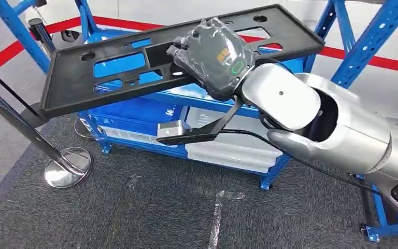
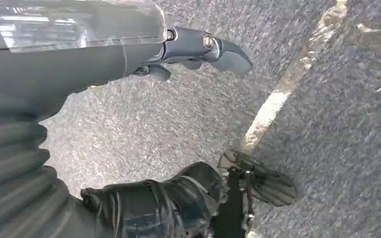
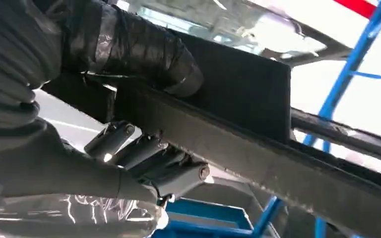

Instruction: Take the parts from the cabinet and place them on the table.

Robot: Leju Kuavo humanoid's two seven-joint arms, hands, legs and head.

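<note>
Right hand [image 1: 215,57] grips black panel [image 1: 109,83].

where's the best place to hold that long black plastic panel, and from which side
Judging from the frames, grip the black panel at mid-length on a long edge, beside a cutout, thumb above and fingers below. It is flat, thin and long, so an end grip would let it droop. The right hand already holds it roughly there.

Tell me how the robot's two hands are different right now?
The right hand is lifted up and grips the long black part, thumb on one side and fingers on the other; the left hand holds nothing. The right hand is near the blue cabinet; the left hand hangs over the grey floor. Both have dark fingers.
</note>
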